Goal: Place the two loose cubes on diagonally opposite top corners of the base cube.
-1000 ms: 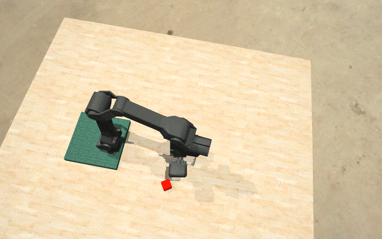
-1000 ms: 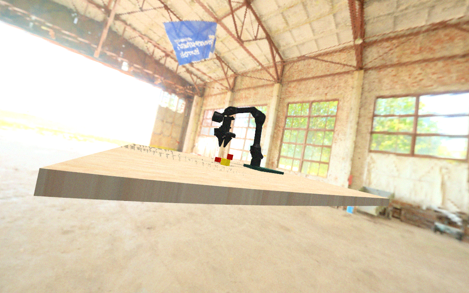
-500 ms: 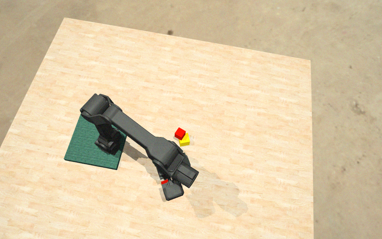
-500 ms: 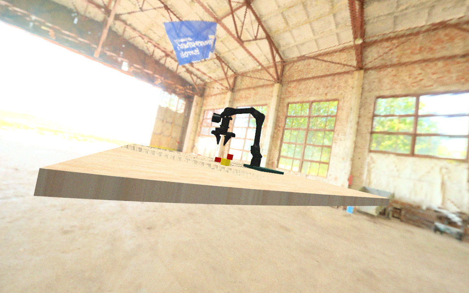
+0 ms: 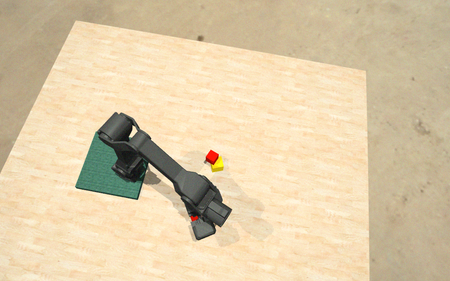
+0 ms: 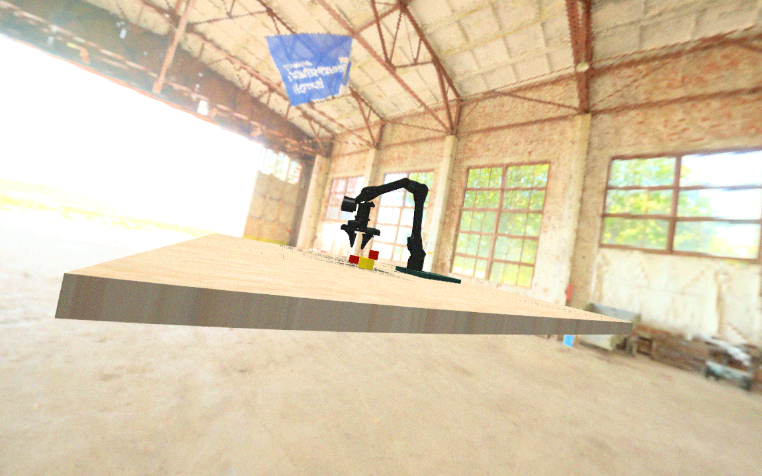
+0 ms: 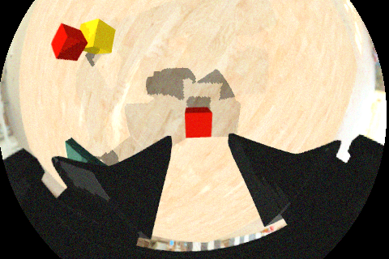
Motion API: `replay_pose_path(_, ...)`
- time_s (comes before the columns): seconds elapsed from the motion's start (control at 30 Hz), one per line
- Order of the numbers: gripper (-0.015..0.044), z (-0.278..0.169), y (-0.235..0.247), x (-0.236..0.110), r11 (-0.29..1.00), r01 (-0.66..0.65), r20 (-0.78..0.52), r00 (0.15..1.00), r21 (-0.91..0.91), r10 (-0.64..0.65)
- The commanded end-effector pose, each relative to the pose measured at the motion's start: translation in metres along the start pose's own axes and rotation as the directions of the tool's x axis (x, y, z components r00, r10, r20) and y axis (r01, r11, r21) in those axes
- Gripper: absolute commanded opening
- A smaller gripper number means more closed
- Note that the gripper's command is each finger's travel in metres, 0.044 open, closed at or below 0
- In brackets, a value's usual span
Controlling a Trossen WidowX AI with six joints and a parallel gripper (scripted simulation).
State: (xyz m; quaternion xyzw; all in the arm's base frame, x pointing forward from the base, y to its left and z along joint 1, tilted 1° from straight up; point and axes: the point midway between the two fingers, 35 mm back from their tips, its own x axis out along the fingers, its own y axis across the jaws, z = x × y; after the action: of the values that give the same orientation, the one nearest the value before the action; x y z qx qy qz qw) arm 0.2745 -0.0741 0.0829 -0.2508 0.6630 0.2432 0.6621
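Observation:
The yellow base cube (image 5: 217, 165) (image 6: 366, 264) (image 7: 100, 36) stands on the table. One red cube (image 5: 211, 157) (image 6: 374, 254) (image 7: 66, 43) rests on one top corner of it, overhanging, and looks level. The other red cube (image 5: 194, 218) (image 6: 353, 259) (image 7: 198, 123) lies on the table apart from them, mostly hidden under the arm in the top view. My gripper (image 6: 358, 245) (image 7: 200, 139) is open and empty, pointing down above this second cube. In the wrist view the cube shows just beyond the gap between the fingertips, lined up with it.
The arm stands on a green base plate (image 5: 90, 174) (image 6: 442, 277) (image 7: 77, 151) at the left in the top view. The wooden table (image 5: 289, 139) (image 6: 194, 272) carries everything. The forearm passes to one side of the stacked cubes.

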Motion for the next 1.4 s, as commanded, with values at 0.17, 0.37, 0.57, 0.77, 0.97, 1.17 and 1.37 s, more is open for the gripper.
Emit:
replay_pose_path(0.17,0.0265,0.000,-0.001,0.019,1.000,0.006,0.001,1.000,-0.003,-0.006)
replay_pose_path(0.37,0.0265,0.000,-0.001,0.024,1.000,0.006,0.001,1.000,-0.003,-0.006)
replay_pose_path(0.57,0.0265,0.000,-0.001,0.034,1.000,0.006,0.001,1.000,-0.003,-0.006)
replay_pose_path(0.77,0.0265,0.000,-0.001,0.044,1.000,0.006,0.001,1.000,-0.003,-0.006)
replay_pose_path(0.97,0.0265,0.000,-0.001,0.051,1.000,0.006,0.001,1.000,-0.003,-0.006)
replay_pose_path(1.17,0.0108,0.000,-0.001,0.051,1.000,0.006,0.001,1.000,-0.003,-0.006)
replay_pose_path(1.37,0.0105,0.002,-0.002,0.048,1.000,0.014,0.013,1.000,-0.003,-0.014)
